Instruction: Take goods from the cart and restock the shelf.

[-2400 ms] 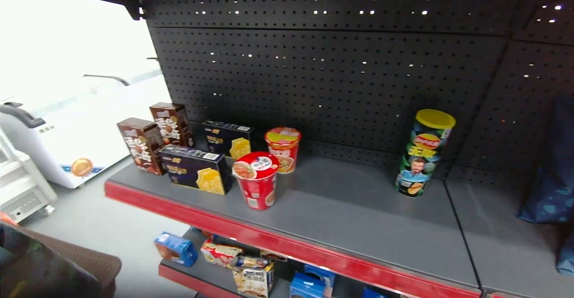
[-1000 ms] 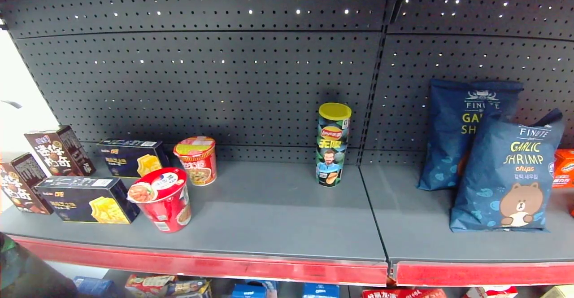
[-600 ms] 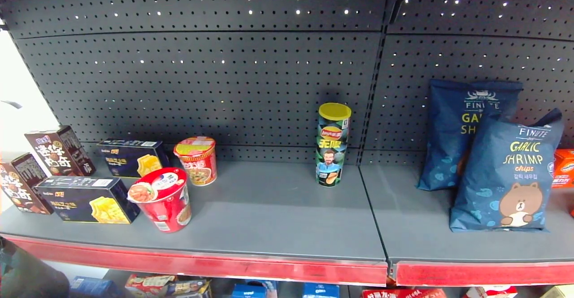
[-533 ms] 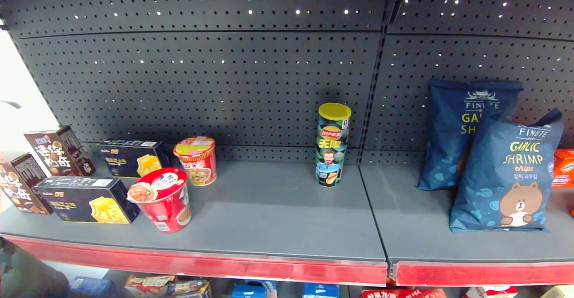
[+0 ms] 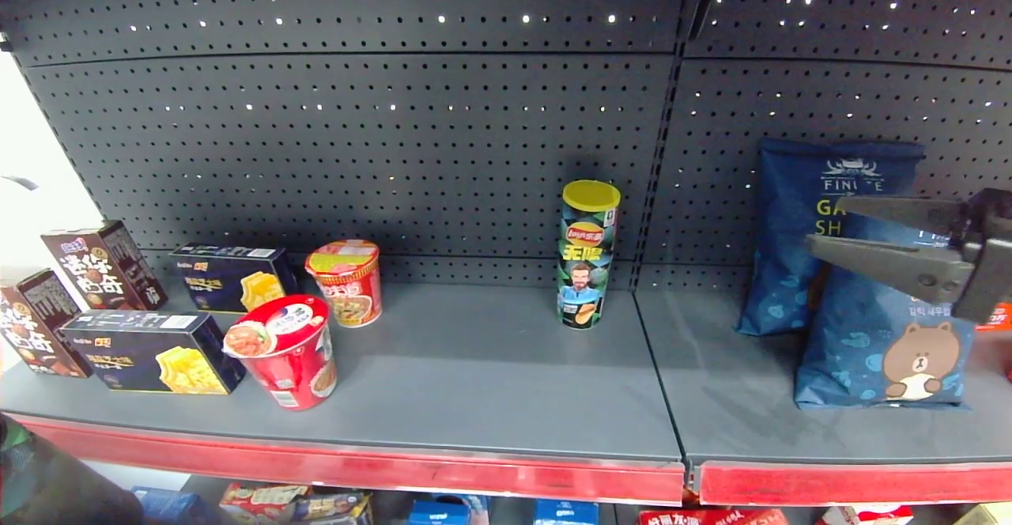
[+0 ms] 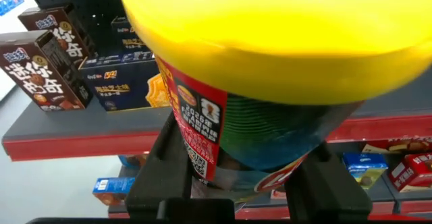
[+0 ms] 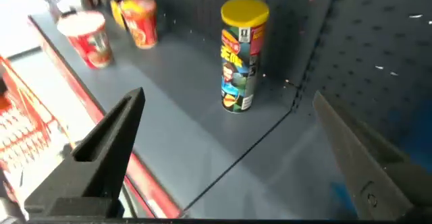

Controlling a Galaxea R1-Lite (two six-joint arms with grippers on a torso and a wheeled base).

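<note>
A chip can [image 6: 270,62] with a yellow lid and a red and green label is held in my left gripper [image 6: 246,177], shut on its body, out in front of the red-edged shelf [image 5: 490,367]. A matching chip can [image 5: 588,254] stands upright at the back of the shelf, near the panel seam. My right gripper [image 5: 824,224] hangs open and empty over the shelf's right section, in front of the blue chip bags [image 5: 877,343]. In the right wrist view the standing can [image 7: 239,55] lies ahead between the spread fingers [image 7: 108,150].
Two cup noodles [image 5: 288,351] and dark snack boxes [image 5: 150,351] fill the shelf's left part. Bare shelf lies between the cups and the standing can. An orange pack [image 5: 998,315] sits at the far right. More goods [image 5: 300,501] lie on the lower shelf.
The camera panned right at first, then held still. My right gripper has come into the head view from the right, in front of the chip bags. The goods on the shelf stay put.
</note>
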